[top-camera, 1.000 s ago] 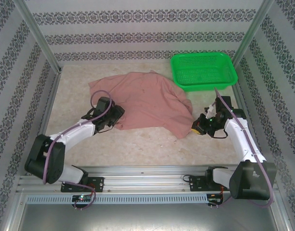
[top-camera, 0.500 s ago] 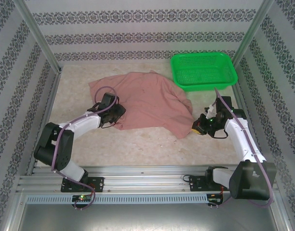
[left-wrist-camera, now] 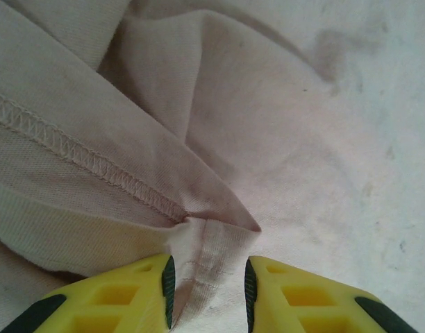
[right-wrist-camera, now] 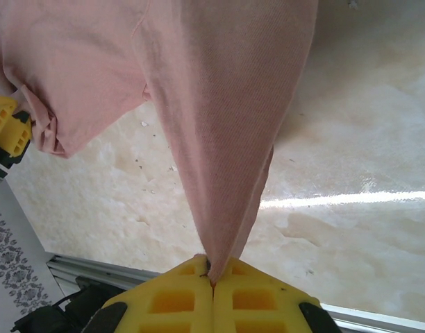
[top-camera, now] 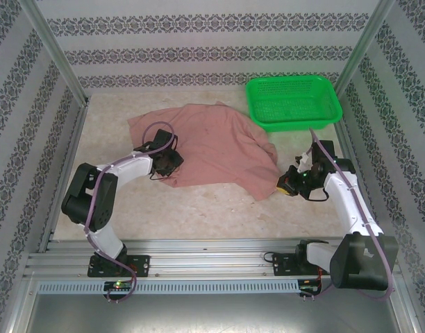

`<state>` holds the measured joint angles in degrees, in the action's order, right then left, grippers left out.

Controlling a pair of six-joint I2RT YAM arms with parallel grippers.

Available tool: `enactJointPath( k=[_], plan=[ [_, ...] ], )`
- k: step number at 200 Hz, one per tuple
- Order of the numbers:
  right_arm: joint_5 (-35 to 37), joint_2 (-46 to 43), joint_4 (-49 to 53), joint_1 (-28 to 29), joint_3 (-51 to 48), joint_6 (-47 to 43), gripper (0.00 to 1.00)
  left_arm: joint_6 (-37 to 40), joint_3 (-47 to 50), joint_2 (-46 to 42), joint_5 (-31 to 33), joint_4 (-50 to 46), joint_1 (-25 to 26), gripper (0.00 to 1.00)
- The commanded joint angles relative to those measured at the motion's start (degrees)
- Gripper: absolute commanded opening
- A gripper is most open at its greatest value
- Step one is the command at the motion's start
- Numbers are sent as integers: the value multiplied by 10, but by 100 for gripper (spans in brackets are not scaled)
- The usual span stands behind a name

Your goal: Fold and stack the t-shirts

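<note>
The dusty salmon-pink soft cloth t-shirt (top-camera: pixel 212 149), rumpled on the pale table (top-camera: pixel 198 215), is judged limp and best held at hems: one corner is pinched by the right gripper (right-wrist-camera: pixel 212 272), another straddled by the parted left gripper (left-wrist-camera: pixel 207 279).

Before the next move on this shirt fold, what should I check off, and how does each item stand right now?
1. Right gripper shut on a corner of the shirt: ok.
2. Shirt edge lies between the left gripper jaws: ok.
3. Left gripper shut on the shirt: not ok, jaws stand apart.
4. Shirt spread flat: not ok, creased and folded over near the left gripper.
5. Shirt clear of the basket: cannot tell, their edges look very close from above.
</note>
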<state>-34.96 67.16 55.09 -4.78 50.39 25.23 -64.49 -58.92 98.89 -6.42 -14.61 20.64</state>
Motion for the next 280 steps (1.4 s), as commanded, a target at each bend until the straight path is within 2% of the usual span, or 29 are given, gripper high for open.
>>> enactJointPath(
  k=[1,63,80,102,117,165,239,280],
  plan=[
    [-2,-11,7,-6,-7,-11,0,13,-15,16,-6,-37,7,34],
    [1,-10,5,-9,-8,-13,0,29,-40,64,-11,-58,7,30],
    [1,-10,4,-10,-8,-12,0,35,-39,68,-10,-61,7,24],
    [3,-11,3,-11,-9,-13,0,40,-42,63,-18,-51,6,11],
    [4,-10,3,-13,-8,-14,0,45,-46,49,-20,-50,6,7],
    [8,-22,-13,-18,20,-4,0,67,-27,-87,-1,-77,-24,0],
    [19,-31,-59,-42,82,17,0,118,18,-307,-16,-177,-160,0],
    [-23,-23,-100,-75,141,37,0,144,23,-381,-48,-231,-233,0]
  ],
)
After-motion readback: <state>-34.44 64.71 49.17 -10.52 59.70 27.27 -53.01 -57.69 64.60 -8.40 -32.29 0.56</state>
